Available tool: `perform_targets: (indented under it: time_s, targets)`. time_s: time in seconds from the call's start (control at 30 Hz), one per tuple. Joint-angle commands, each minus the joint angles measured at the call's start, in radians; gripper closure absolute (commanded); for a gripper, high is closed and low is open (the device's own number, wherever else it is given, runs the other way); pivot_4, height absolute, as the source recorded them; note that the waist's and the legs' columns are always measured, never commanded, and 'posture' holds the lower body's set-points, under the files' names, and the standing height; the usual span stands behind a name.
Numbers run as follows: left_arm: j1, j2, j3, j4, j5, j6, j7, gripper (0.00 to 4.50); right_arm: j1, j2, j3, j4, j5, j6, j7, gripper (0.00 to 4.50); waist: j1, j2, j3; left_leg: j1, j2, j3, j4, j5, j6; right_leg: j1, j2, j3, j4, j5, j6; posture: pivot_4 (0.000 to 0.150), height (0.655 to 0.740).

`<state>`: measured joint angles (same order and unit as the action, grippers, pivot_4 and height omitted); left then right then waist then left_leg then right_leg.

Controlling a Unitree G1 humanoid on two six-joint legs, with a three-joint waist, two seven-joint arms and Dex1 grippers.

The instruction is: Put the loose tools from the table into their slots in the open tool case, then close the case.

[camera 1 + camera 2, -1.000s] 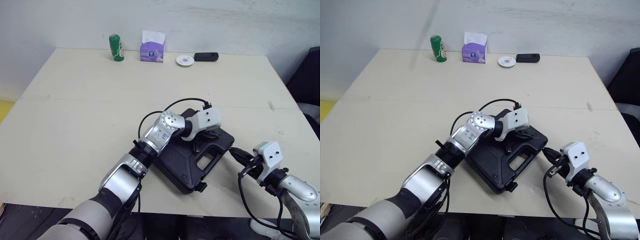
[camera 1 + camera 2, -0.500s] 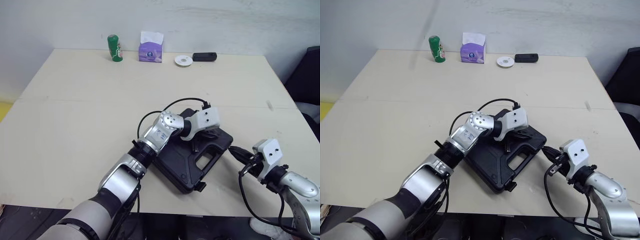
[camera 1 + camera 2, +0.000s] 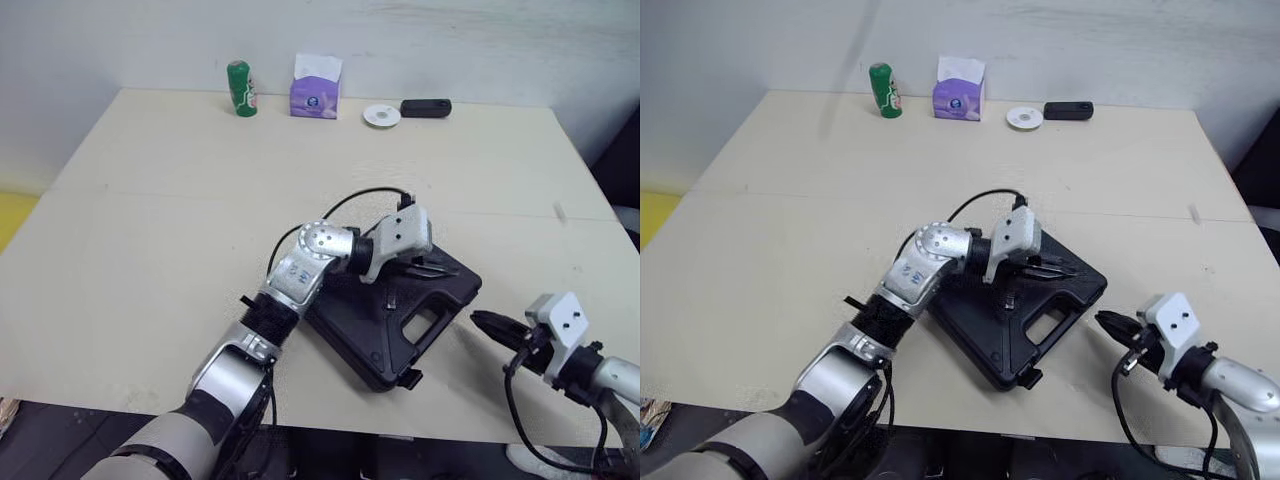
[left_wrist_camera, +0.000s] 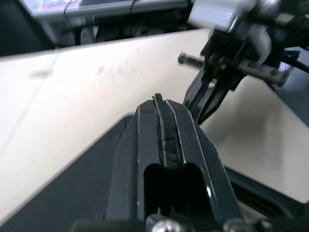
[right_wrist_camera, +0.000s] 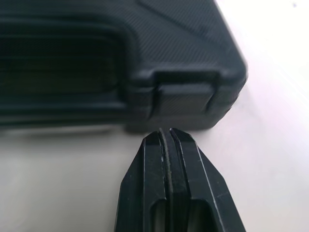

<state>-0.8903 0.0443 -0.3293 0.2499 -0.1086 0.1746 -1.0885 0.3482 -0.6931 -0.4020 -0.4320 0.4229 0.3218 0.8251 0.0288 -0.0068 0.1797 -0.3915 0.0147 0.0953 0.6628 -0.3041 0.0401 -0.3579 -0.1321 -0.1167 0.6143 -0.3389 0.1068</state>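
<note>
The black tool case (image 3: 372,325) lies closed on the table near the front edge, handle side facing the right gripper. My left gripper (image 3: 438,268) hovers shut above the lid, near the case's far right corner; in the left wrist view its fingers (image 4: 164,145) are pressed together over the lid (image 4: 67,193). My right gripper (image 3: 482,320) is shut just off the case's right side, low over the table. In the right wrist view its fingertips (image 5: 170,145) point at a latch (image 5: 185,98) on the case wall, a short gap away. No loose tools are in view.
Along the table's far edge stand a green can (image 3: 239,88), a purple tissue box (image 3: 316,86), a white disc (image 3: 382,115) and a small black device (image 3: 426,107). The case sits close to the table's front edge (image 3: 330,425).
The head camera has shifted. My left gripper has risen above the lid. My right gripper has drawn back slightly from the case's right side.
</note>
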Motion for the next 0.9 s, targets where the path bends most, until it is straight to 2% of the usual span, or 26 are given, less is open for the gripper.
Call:
perform_targets:
  time_s: [0.03,0.27,0.47,0.7,0.9]
  targets:
    - [0.045,0.058,-0.015,-0.166,-0.048,0.038,-0.054,4.50,0.059,0.034,-0.030,-0.058,0.015,-0.092,0.029,4.43,-0.002,0.000,0.000,0.001,0.000,0.000,0.000,0.000,0.000,0.001,0.000,0.000,0.000,0.000,0.000,0.150,0.7400]
    - [0.178,0.181,-0.043,-0.344,-0.061,0.100,-0.063,4.50,0.158,0.122,0.033,-0.047,-0.054,-0.248,0.023,4.43,-0.003,0.001,0.000,0.002,0.000,0.000,0.000,0.000,-0.001,0.001,0.000,0.002,0.002,0.000,0.000,0.150,0.7400]
    - [0.269,0.258,-0.074,-0.472,-0.065,0.154,-0.064,4.50,0.259,0.118,0.106,-0.070,-0.077,-0.288,0.068,4.43,-0.001,0.002,0.001,0.002,0.000,0.000,-0.001,0.000,-0.001,0.001,0.000,0.002,0.002,0.000,0.000,0.150,0.7400]
    - [0.332,0.331,-0.134,-0.474,-0.001,0.154,-0.037,4.50,0.310,0.098,0.169,-0.068,-0.078,-0.304,0.114,4.43,-0.002,0.002,0.001,0.003,0.001,-0.001,-0.001,-0.001,-0.002,0.000,-0.001,0.003,0.002,0.000,0.000,0.150,0.7400]
    - [0.365,0.362,-0.193,-0.452,0.047,0.196,-0.009,4.50,0.291,0.100,0.187,-0.055,-0.086,-0.303,0.099,4.43,-0.002,0.003,0.000,0.003,0.001,-0.001,-0.001,-0.002,-0.001,0.001,-0.001,0.003,0.001,0.000,-0.001,0.150,0.7400]
